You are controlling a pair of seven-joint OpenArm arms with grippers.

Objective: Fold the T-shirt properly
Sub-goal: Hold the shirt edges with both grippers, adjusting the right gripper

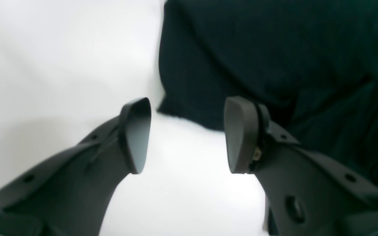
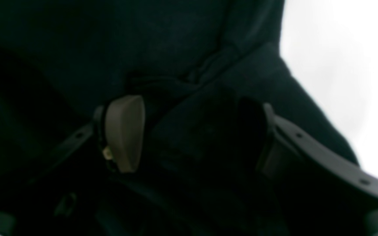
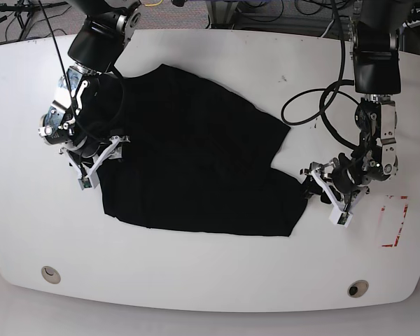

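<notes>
Shirt, left wrist view: T-shirt (image 1: pixel 274 59) fills the upper right; its hemmed corner lies on the white counter (image 1: pixel 44 65) just ahead of the left end effector (image 1: pixel 187 134).
Left end effector state: jaws stand well apart, nothing between them; bare counter shows in the gap.
Advice, left: slide forward until the hem sits between the pads, take all layers at the corner, close only when cloth reaches deep into the gap.

Shirt, right wrist view: dark cloth (image 2: pixel 192 49) covers nearly the whole picture, with a rumpled ridge running between the pads.
Right end effector state: right end effector (image 2: pixel 199 131) parted wide; cloth bunches in the gap, but blur and darkness leave a real pinch unclear.
Advice, right: settle lower before closing, so the pinch takes the edge and not a loose wrinkle.

Layout, base view: shirt (image 3: pixel 196 161) spread flat mid-counter (image 3: pixel 210 280), roughly a slanted oblong; one end effector (image 3: pixel 101 159) at its near left corner, the other (image 3: pixel 323 189) at its near right corner.
Judgement: likely a two-corner pickup for a fold; lift both sides evenly and together to keep the fold line straight.
</notes>
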